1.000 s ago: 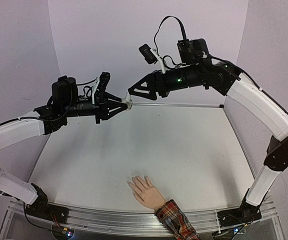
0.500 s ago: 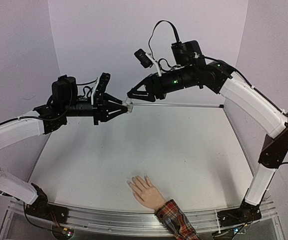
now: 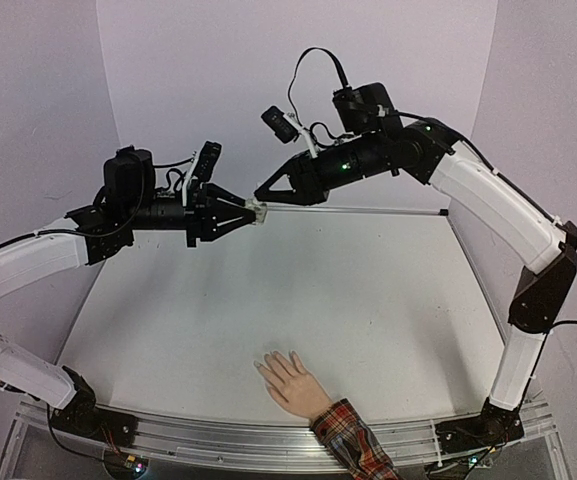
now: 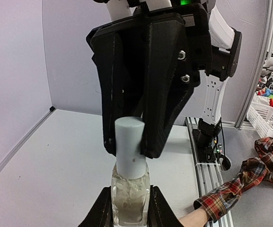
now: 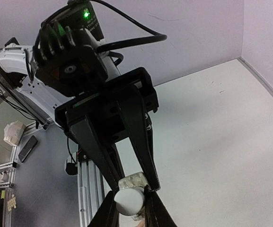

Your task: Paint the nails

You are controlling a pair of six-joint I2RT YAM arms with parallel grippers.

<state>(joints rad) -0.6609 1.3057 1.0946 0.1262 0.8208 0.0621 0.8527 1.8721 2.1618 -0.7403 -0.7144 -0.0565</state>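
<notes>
Logged left arm (image 3: 28, 268) at far left: smooth white shell links, matte black joints. Followed it rightward to left gripper (image 3: 252, 213), black angular wedge-shaped fingers, raised well above the table (image 3: 388, 300), a flat matte off-white top. Found those jaws narrow, clamped on the flat sides of a small square-shouldered glass bottle (image 4: 130, 201), clear walls over pale, pearly, mottled polish. Noted the bottle standing roughly upright across the gripper's axis, cap end up. Marked the white cap (image 4: 130, 146), a smooth matte cylinder with a flat top, seated on the bottle neck. Saw right gripper (image 3: 259, 199), long black tapered fingers, drawn in narrow on both sides of that cap, pads touching it. Placed mannequin hand (image 3: 290, 384) at the near table edge, lower centre, well below both grippers; flesh-coloured, smooth, lying flat, fingers spread toward far left. Could not resolve the nails (image 3: 260, 367) at its fingertips, too tiny; put them well apart from both grippers. Noted red plaid cuff (image 3: 353, 438), soft creased fabric at the wrist, crossing the ribbed aluminium rail (image 3: 218, 432). Ended at right arm (image 3: 488, 205), same white shells and black joints, arched high along the right wall.
</notes>
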